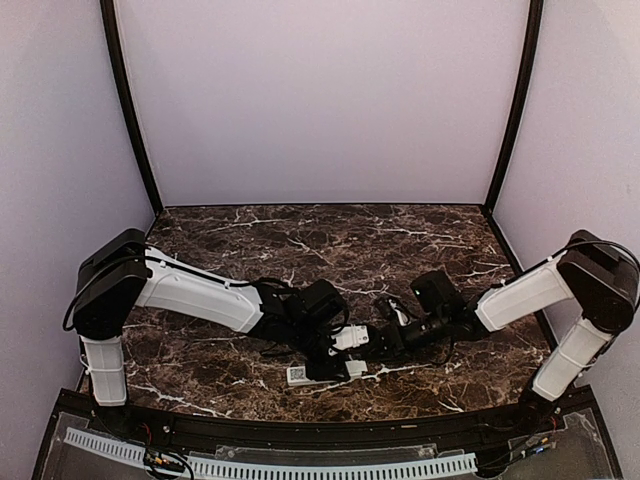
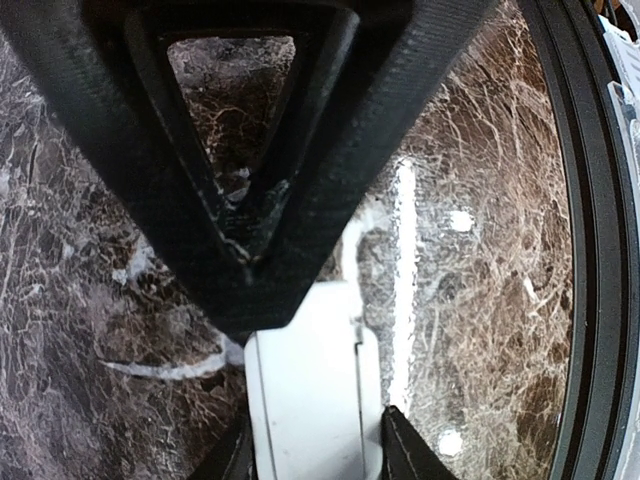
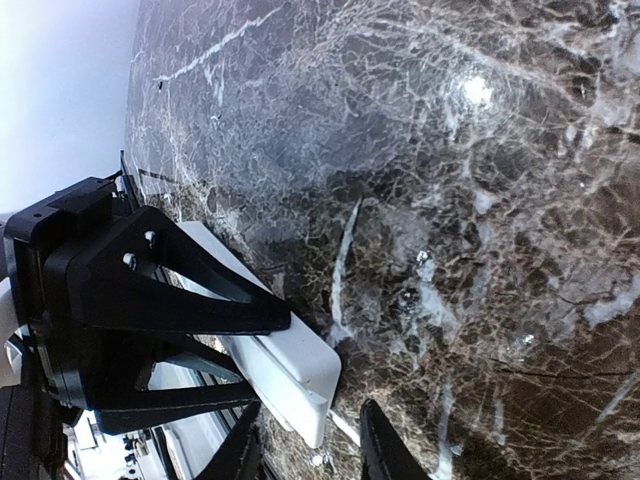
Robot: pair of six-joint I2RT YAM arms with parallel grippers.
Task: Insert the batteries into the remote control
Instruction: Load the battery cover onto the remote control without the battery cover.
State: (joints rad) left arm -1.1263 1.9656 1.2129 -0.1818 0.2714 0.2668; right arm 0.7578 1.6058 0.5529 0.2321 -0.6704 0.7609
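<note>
The white remote control (image 1: 350,339) sits low over the marble table (image 1: 330,240) between both arms. In the left wrist view the remote control (image 2: 310,400) lies lengthwise between my left gripper (image 2: 318,455), whose two fingers stand along its long sides. One finger (image 2: 250,200) of my right gripper lies across its top. In the right wrist view the remote control (image 3: 290,370) ends at my right gripper (image 3: 312,450), whose fingers stand apart with the remote's end between their tips. The left gripper's black fingers (image 3: 180,300) straddle the remote there. The batteries are hidden.
A small white piece with a printed label (image 1: 299,374) and another white piece (image 1: 355,367) are the two ends of the one remote between the left gripper's fingers. A black rail (image 1: 320,435) runs along the near edge. Pale walls close in the back and sides.
</note>
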